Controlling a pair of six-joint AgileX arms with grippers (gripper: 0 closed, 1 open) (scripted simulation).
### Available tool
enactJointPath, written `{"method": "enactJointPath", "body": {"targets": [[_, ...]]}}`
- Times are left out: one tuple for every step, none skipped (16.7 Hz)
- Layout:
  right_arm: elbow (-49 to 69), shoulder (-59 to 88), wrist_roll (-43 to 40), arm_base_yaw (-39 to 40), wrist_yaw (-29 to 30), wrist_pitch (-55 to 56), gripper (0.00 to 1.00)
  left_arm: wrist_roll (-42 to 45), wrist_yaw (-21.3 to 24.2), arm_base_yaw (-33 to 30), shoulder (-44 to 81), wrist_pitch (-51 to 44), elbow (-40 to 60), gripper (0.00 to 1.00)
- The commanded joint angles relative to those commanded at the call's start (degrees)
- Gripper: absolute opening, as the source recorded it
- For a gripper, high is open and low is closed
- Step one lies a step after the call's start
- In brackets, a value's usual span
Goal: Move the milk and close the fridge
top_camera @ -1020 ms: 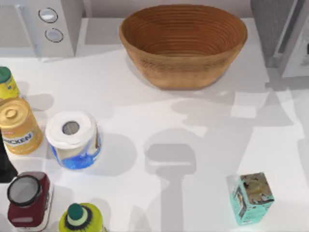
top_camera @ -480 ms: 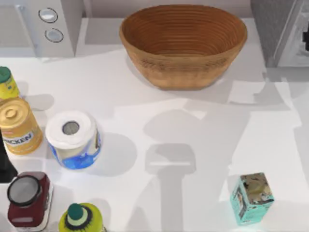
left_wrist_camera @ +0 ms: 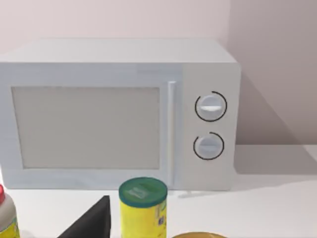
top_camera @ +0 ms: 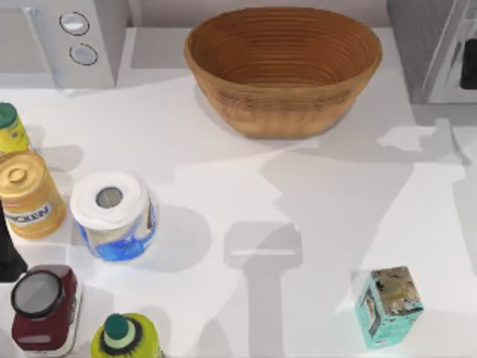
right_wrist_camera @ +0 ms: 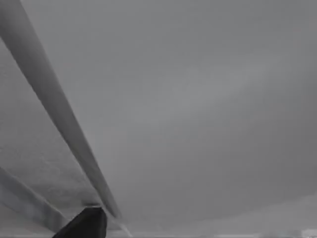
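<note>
- The fridge [top_camera: 436, 48] stands at the table's [top_camera: 223, 156] far right corner, beside the basket [top_camera: 283, 67].
- The right gripper [top_camera: 469, 63] is at the fridge door; its wrist view is close on the grey panel [right_wrist_camera: 198, 109]. Whether it is open or closed, I cannot tell.
- The left arm is parked by the microwave [left_wrist_camera: 119, 111] and yellow can [left_wrist_camera: 142, 208].

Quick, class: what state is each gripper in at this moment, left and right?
Left gripper: near the microwave, state cannot be told.
Right gripper: close against the fridge, state cannot be told.
</note>
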Motion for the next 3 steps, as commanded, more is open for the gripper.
{"method": "enactJointPath", "body": {"targets": [[1.39, 1.37, 0.01, 0.0, 0.05, -0.46, 1.0, 0.0, 0.0, 0.0, 0.0, 0.0, 0.0, 1.0], [2.19, 2.2, -0.03, 0.04, 0.07, -0.89, 1.0, 0.0, 0.0, 0.0, 0.0, 0.0, 0.0, 1.0], [2.39, 2.4, -0.06, 0.06, 0.08, -1.04, 1.0, 0.0, 0.0, 0.0, 0.0, 0.0, 0.0, 1.0]]}}
